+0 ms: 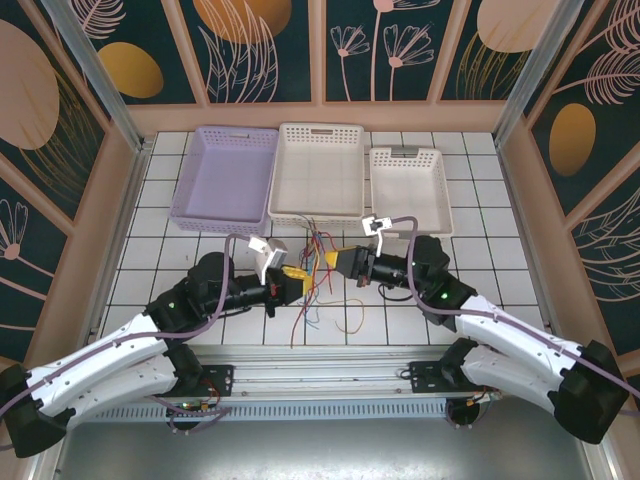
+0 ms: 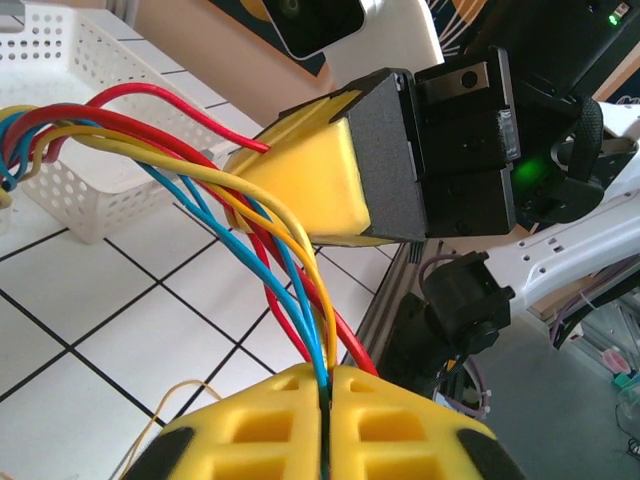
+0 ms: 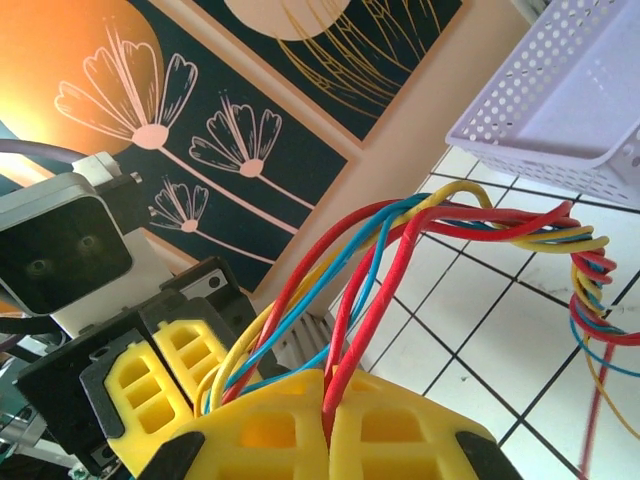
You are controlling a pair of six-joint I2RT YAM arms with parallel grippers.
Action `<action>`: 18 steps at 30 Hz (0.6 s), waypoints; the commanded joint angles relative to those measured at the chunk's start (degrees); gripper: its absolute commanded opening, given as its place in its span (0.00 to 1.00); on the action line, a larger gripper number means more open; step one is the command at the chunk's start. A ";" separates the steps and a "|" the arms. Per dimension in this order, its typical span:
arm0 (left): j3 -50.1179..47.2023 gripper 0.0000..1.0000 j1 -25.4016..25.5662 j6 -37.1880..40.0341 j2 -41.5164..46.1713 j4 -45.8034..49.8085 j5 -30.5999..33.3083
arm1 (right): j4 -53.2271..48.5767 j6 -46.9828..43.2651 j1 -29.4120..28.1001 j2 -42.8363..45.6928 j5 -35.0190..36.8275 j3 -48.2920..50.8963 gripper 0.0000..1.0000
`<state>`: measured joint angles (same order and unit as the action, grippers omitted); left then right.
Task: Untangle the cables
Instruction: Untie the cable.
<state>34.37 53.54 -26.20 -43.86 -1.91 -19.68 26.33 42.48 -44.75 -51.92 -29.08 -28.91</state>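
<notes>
- Because both claws pinch the same bunch, the cables (image 1: 314,262) hang in the air just in front of the middle white basket (image 1: 320,175), on the side nearer the arms.
- The left claw (image 1: 288,277) is closed tight on the cables. In its own wrist view, the blue, yellow and red strands run down into the thin slit between its yellow fingers (image 2: 240,430).
- The right claw (image 1: 342,262) is closed on the cables too. In its wrist view, red strands go in between its yellow fingers (image 3: 260,430).
- The two claws face each other, close together, with the bunch pulled across the gap between them. I think they hold it like this so each one can pull its own way and work the knot loose.
- Past the right claw, the strands twist round each other like a rope. So I think the tangle is not undone yet.
- Loose ends droop from the bunch down to the white tiled tabletop (image 1: 160,260), further from the middle white basket than the claws are.
- A hard tug could make a thin strand slip out of a claw, so a slow, gentle pull looks best to me.
</notes>
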 commanded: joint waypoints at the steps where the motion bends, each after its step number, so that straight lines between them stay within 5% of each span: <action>1: 0.24 0.31 -0.06 -0.09 1.61 -1.33 -2.44 | 1.75 -0.73 0.10 2.88 3.77 -0.72 0.00; 3: 0.24 0.61 -0.10 -0.01 2.04 -0.61 -2.81 | 1.71 -0.84 0.10 3.22 3.77 -0.54 0.00; 5: 0.61 0.72 -0.09 0.14 2.52 0.29 -3.38 | 1.45 -1.08 0.10 3.33 3.36 -0.59 0.00; 18: 7.26 0.77 -0.05 4.92 -3.62 8.77 3.31 | -1.71 -6.92 -4.19 1.93 -3.27 -4.03 0.00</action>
<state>38.79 53.54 -23.62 -45.58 4.16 -19.11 25.08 39.64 -47.11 -49.78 -29.95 -29.41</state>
